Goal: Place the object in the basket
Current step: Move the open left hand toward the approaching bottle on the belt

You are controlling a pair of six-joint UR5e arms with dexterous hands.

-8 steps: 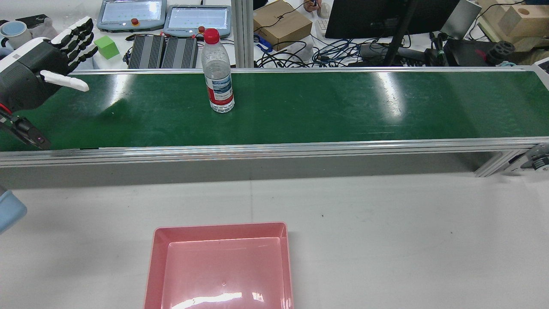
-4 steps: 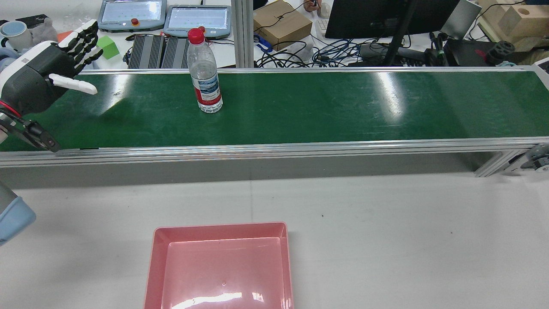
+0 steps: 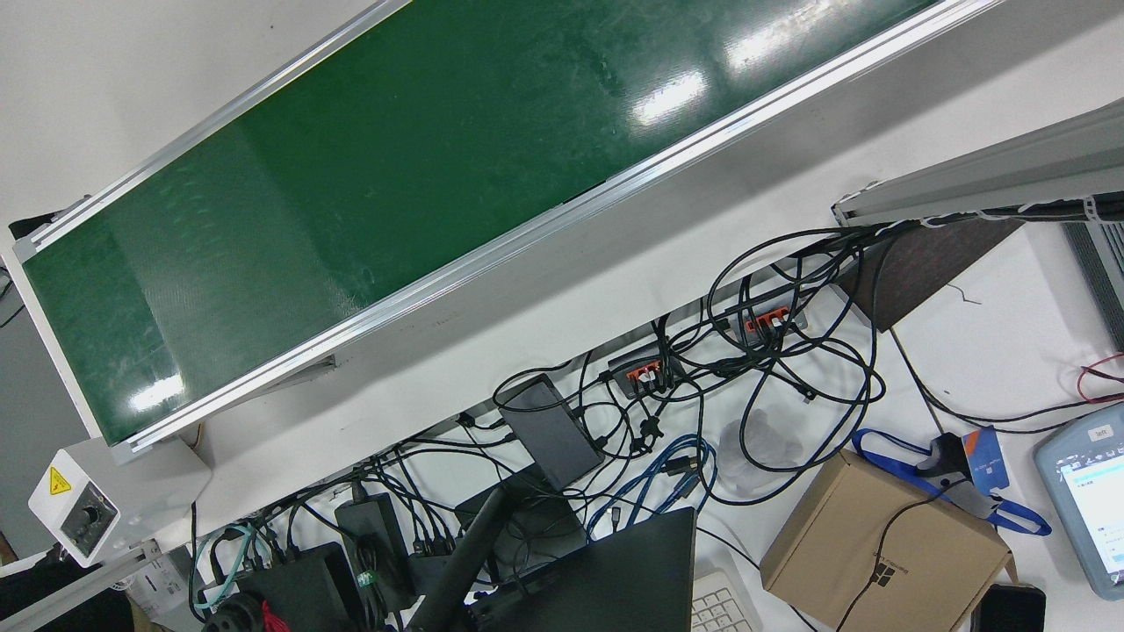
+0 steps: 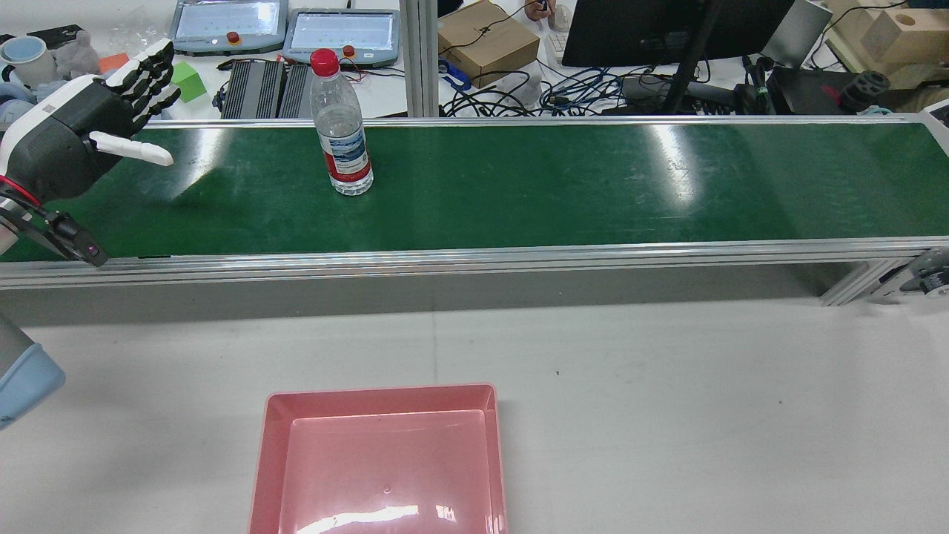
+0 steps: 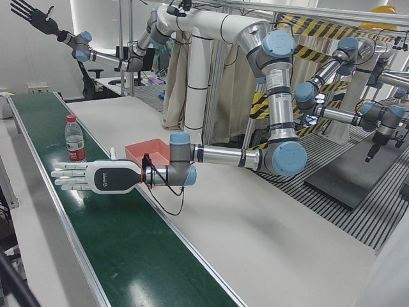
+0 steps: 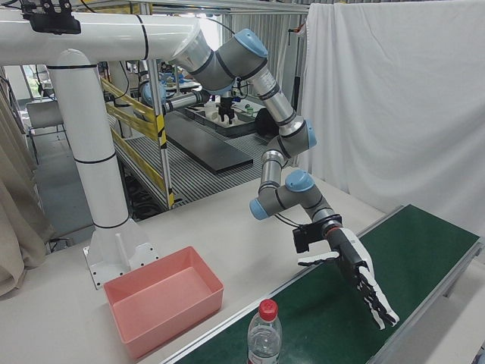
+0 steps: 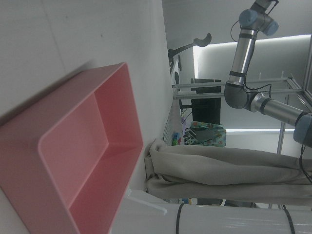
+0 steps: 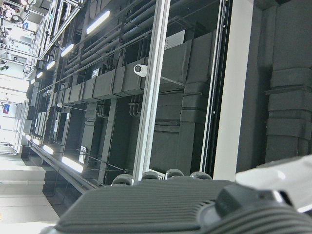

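- Water bottle [image 4: 341,126]: clear plastic, red cap, red-and-blue label. It stands upright on the green conveyor belt [image 4: 556,185], about midway between the belt's near and far edges and left of its middle.
- Handling (judgement): it looks mostly full, so moderately heavy. The thin wall should dent under a hard squeeze and the label looks slick. Being tall on a narrow base, it would topple if nudged high.
- Grasp plan: wrap around the labelled mid-body, below the shoulder, with the thumb opposing the fingers. Avoid the cap and neck.
- My left robot hand [image 4: 81,133]: open, fingers flat and spread, thumb out, holding nothing. It hovers over the belt's left end, palm toward the bottle and well apart from it.
- My right robot hand [image 8: 161,204]: only its dark housing shows in its own camera, but it is raised and open, holding nothing.
- Pink basket [image 4: 382,393]: empty, at the bench's near edge.
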